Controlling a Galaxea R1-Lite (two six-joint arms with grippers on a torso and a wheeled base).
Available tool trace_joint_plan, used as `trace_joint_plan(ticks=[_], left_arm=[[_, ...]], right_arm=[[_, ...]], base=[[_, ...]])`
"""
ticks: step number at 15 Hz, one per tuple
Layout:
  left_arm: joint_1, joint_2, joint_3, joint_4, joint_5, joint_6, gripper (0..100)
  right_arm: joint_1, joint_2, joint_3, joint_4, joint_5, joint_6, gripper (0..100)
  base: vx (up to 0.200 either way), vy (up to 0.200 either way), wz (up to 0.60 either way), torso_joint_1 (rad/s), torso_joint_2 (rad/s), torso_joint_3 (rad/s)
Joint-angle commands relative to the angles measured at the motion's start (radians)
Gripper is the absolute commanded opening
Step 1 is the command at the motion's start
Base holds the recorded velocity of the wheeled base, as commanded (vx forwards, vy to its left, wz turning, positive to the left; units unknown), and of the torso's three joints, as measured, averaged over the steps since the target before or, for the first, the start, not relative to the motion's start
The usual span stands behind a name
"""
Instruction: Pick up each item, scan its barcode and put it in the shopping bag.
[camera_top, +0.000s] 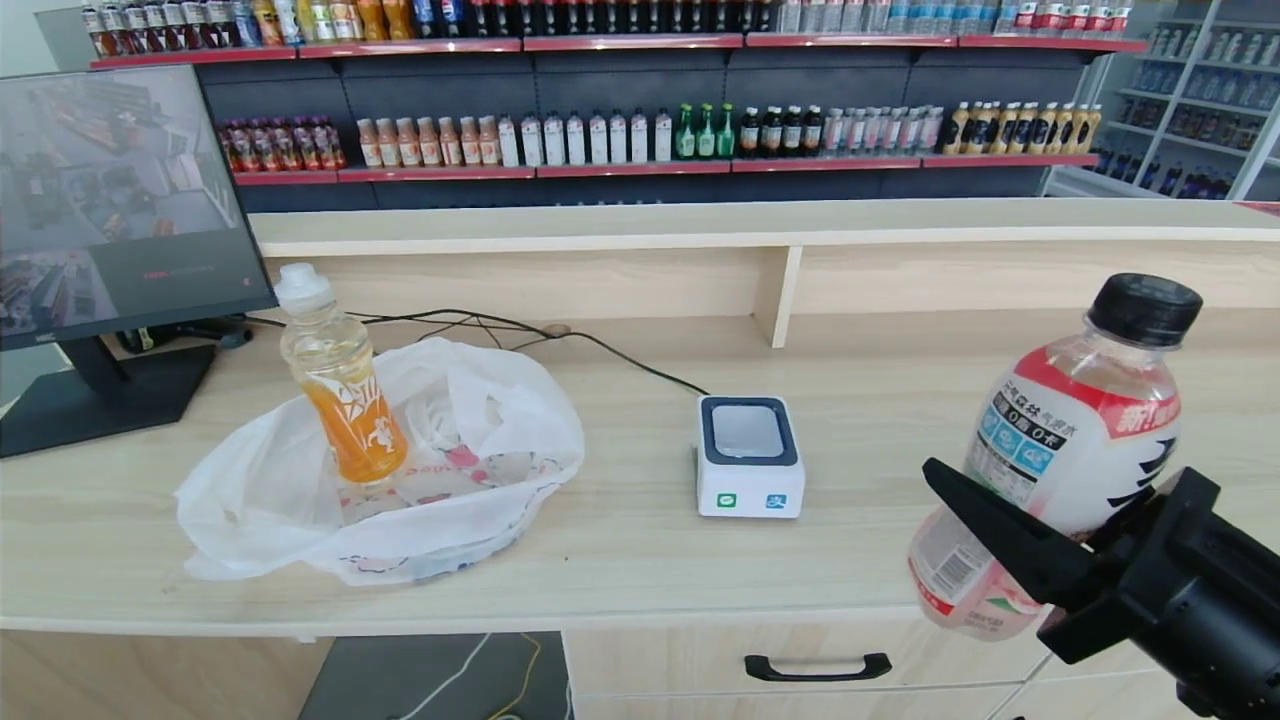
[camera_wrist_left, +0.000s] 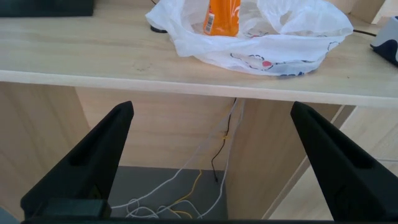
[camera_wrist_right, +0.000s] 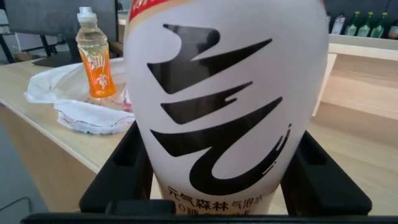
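we count one item as done: an orange drink bottle (camera_top: 340, 380) stands upright inside the white plastic shopping bag (camera_top: 500, 430), which lies open on the left part of the surface (camera_top: 880, 400), in front of the monitor (camera_top: 120, 200).

the second item is in hand. the right end effector (camera_top: 1020, 530) is clamped around the lower body of a pale pink drink bottle (camera_top: 1075, 440) with a black cap, holding it tilted in the air over the right front edge of the surface. in the right wrist view the two fingers sit flush against either side of the bottle. a barcode patch (camera_top: 945, 565) shows low on its label, turned toward the front left.

the barcode scanner (camera_top: 750, 455), a small white box with its window facing up, sits mid-surface between the bag and the held bottle, well apart from the bottle. nothing tells us whether this bottle has been scanned; we judge that the scan and the drop into the bag are both left.

the left end effector (camera_wrist_left: 210, 124) hangs below and in front of the surface edge, fingers spread wide and empty, facing the bag from the front. we see no other loose items on the surface, so this bottle looks like the last one.
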Motion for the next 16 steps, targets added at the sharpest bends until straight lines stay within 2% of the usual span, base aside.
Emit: trace_joint_plan(ticks=[1,5,8,13,16], left_arm=[[0.0,0.0,0.0,0.0,0.0,0.0,100],[0.0,0.0,0.0,0.0,0.0,0.0,100],[0.0,0.0,0.0,0.0,0.0,0.0,100],[0.0,0.0,0.0,0.0,0.0,-0.002,100],[0.0,0.0,0.0,0.0,0.0,0.0,100]], right_arm=[[0.0,0.02,-0.034,-0.001,0.0,-0.016,0],[0.002,0.105,-0.1,-0.001,0.035,-0.075,0],[0.012,0.216,-0.238,-0.001,0.058,-0.138,0],[0.008,0.394,-0.393,-0.001,0.181,-0.239,0],[-0.031,0.498,-0.527,-0.001,0.253,-0.314,0]], base=[[0.0,0.0,0.0,0.0,0.0,0.0],[0.0,0.0,0.0,0.0,0.0,0.0],[0.0,0.0,0.0,0.0,0.0,0.0],[0.0,0.0,0.0,0.0,0.0,0.0],[0.0,0.0,0.0,0.0,0.0,0.0]])
